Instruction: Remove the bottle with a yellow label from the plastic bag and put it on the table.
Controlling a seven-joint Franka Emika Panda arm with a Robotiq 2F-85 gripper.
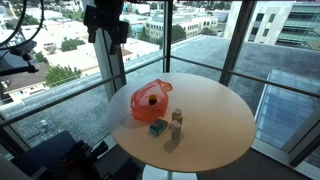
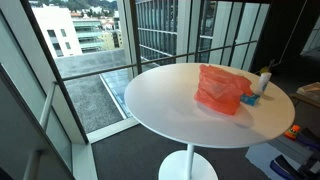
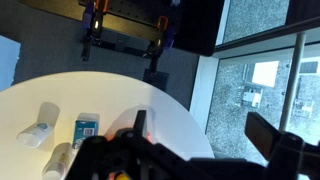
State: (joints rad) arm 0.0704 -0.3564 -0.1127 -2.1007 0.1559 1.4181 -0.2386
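An orange translucent plastic bag [image 1: 150, 100] lies on the round white table [image 1: 215, 125]; it also shows in an exterior view [image 2: 222, 88]. A small yellow spot shows through the bag's opening; the bottle inside is otherwise hidden. My gripper [image 1: 108, 30] hangs high above the table's far edge, well clear of the bag. In the wrist view its two dark fingers [image 3: 205, 130] are wide apart with nothing between them, and a sliver of the orange bag [image 3: 126, 132] sits by one finger.
Beside the bag stand two small pale bottles [image 1: 177, 120] and a blue box [image 1: 157, 128]. The wrist view shows the box [image 3: 87, 127] and two white bottles standing upright [image 3: 38, 132]. Glass walls and a railing surround the table [image 2: 170, 100].
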